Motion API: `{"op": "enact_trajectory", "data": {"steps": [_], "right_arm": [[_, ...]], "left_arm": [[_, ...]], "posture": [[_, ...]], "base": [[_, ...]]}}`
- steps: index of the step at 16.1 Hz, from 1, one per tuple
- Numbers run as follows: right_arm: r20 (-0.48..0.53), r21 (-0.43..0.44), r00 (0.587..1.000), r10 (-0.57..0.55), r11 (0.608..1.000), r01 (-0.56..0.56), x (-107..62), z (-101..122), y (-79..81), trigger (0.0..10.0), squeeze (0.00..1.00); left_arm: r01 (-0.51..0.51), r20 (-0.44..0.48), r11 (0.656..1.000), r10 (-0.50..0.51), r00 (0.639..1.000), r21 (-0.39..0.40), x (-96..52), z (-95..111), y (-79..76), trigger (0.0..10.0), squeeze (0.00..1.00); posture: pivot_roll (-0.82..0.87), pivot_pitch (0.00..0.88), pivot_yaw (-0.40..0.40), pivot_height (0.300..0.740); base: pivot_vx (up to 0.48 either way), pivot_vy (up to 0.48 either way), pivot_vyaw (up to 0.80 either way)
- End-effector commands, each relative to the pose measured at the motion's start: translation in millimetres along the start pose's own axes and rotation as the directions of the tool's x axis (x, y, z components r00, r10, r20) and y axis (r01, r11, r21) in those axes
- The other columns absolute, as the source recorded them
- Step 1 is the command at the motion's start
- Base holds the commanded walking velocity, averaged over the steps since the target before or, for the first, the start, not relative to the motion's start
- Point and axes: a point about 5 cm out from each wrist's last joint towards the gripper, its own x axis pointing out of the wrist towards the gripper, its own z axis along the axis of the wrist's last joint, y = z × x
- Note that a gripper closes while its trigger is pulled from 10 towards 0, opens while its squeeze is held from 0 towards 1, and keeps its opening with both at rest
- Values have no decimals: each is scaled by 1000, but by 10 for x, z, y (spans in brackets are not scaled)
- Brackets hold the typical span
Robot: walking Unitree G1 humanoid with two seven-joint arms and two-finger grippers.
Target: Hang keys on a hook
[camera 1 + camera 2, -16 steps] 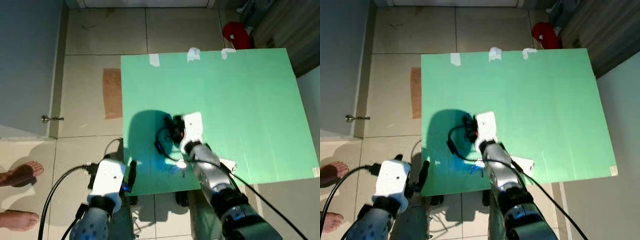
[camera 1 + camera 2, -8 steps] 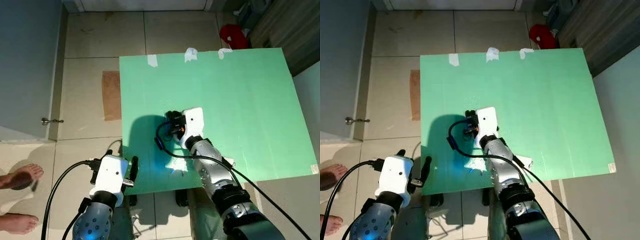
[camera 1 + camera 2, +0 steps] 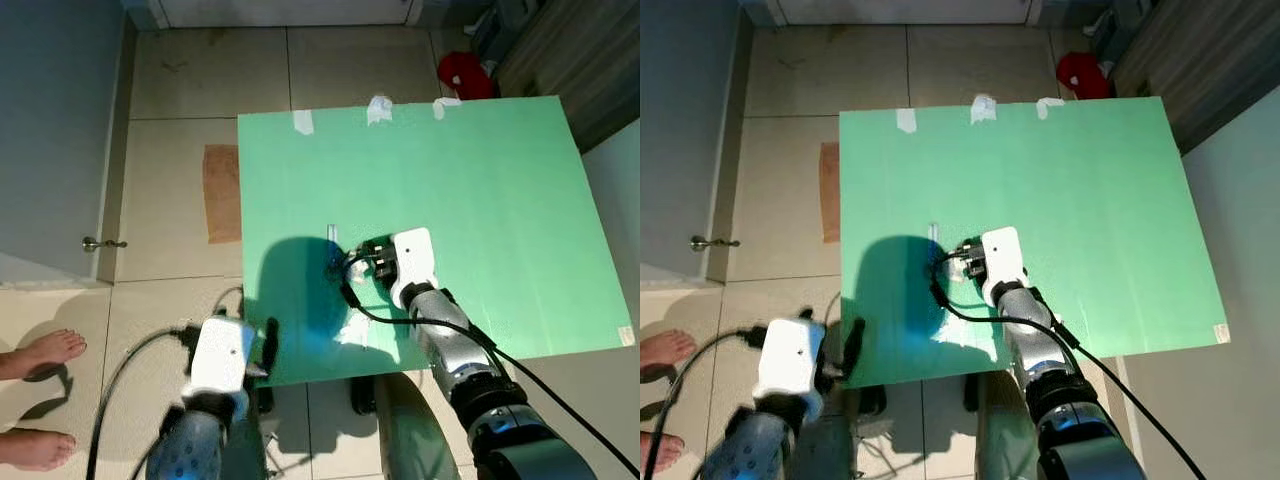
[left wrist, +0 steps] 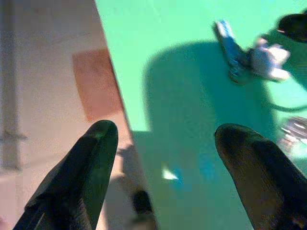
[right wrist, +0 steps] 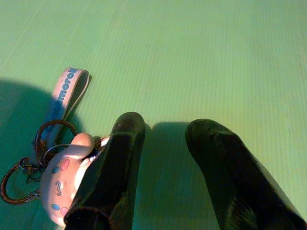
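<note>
- One key bunch (image 5: 62, 177), with strap and pale charm, lies on the green board (image 3: 480, 180), just left of the right gripper (image 5: 163, 143), fingers apart.
- Left gripper (image 4: 163, 153), fingers apart, near the board's left edge.
- Three tape pieces (image 3: 378, 108) on the far edge.

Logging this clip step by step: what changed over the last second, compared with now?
The right gripper has drawn back toward the robot's right across the green board, and the keys, with their strap, now lie uncovered on the board beside its fingers, which stand open with nothing between them. The left gripper stayed open off the board's near left edge. The board stayed put.
</note>
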Motion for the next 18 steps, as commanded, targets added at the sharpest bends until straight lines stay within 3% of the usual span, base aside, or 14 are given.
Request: {"op": "enact_trajectory", "data": {"steps": [1,4,7,13,14,18], "right_arm": [[-71,20,997,13,1000,-12,-103,-228,32,10000,1000],[-101,27,994,47,999,-44,-139,-316,46,10000,1000],[-135,64,985,108,993,-100,-177,-383,-2,10000,1000],[-83,64,967,240,970,-235,-317,-214,-150,10000,1000],[-79,52,957,280,960,-277,-394,-183,-119,10000,0],[-98,65,937,335,942,-330,-571,-130,-45,10000,0]], "left_arm": [[28,-33,998,-30,999,-58,-164,-84,-54,10000,0],[107,-64,993,-110,992,-41,-425,-193,-204,10000,0],[129,-63,991,-131,989,-45,-575,-164,-286,10000,0],[80,-50,997,-80,996,2,-650,-143,-170,10000,0],[90,-47,996,-90,995,-3,-646,-143,-177,10000,0],[170,-25,984,-172,985,-51,-693,-63,-216,10000,0]], "posture": [[108,430,-53,740],[128,444,-56,740],[145,459,-67,740],[139,461,-97,740],[129,460,-100,740],[126,461,-98,740]], "base": [[0,0,0],[0,0,0],[0,0,0],[0,0,0],[0,0,0],[0,0,0]]}}
